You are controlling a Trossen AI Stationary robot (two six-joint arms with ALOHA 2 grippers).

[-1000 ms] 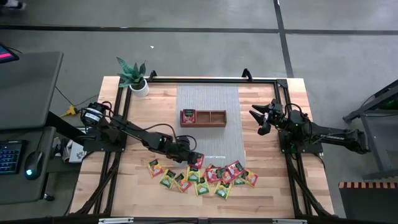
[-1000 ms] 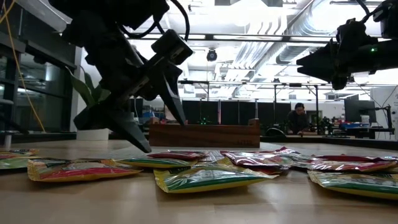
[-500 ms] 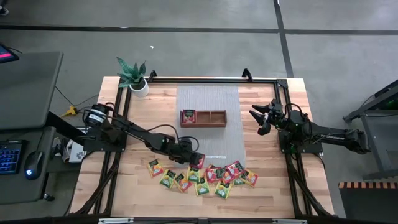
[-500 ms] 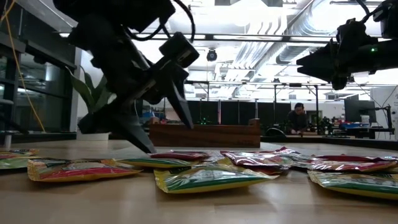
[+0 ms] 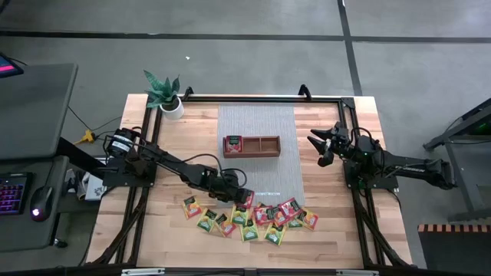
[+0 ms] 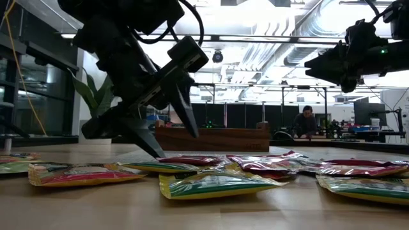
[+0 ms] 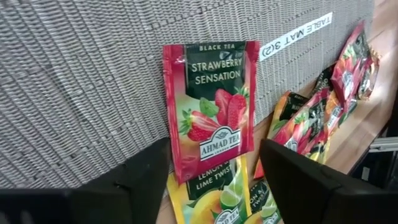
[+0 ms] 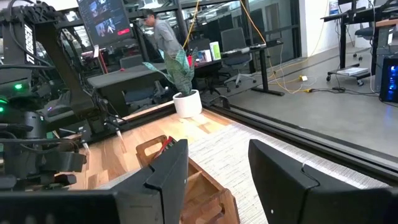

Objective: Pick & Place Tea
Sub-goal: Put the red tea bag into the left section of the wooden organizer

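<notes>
Tea packets (image 5: pixel 249 217) are mostly lying in a heap in front of the wooden tray (image 5: pixel 251 145), which is holding one; the left claw (image 5: pixel 244 196) is straddling a strawberry packet (image 7: pixel 211 118), jaws apart, gripping nothing yet.

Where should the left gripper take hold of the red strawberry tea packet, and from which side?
The strawberry packet lies flat on the woven mat. Probably best to come from above with the left gripper, one finger at each long side edge, and pinch across the width.
</notes>
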